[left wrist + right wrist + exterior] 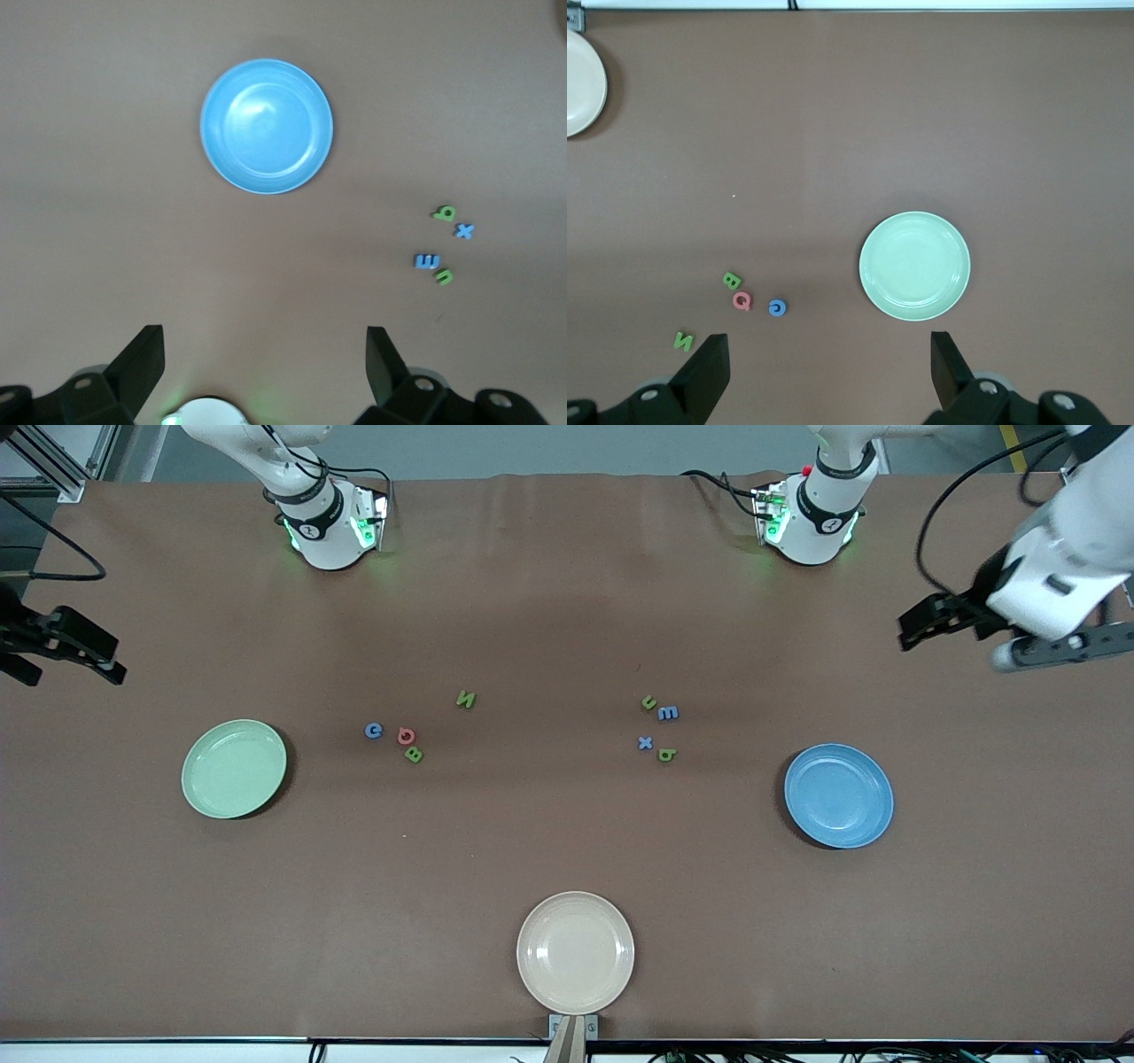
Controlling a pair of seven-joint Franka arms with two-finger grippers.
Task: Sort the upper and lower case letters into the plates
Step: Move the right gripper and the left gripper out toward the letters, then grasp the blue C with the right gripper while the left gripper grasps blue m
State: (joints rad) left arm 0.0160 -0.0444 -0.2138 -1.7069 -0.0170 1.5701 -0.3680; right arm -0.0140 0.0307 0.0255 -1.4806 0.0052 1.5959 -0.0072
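While both plates lie bare, the mint plate (234,769) toward the right arm's end of the desk (567,841) and the blue plate (838,795) toward the left's, our left hand (264,363) and right hand (829,367) hang wide and empty; we should descend squarely over one capital (406,735) or small letter (667,755) between them.

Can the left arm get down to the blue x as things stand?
Probably yes. The left claw hangs open over bare table at its own end, and nothing covers the blue x. The green letter beside it sits close but apart, so a careful pinch looks possible.
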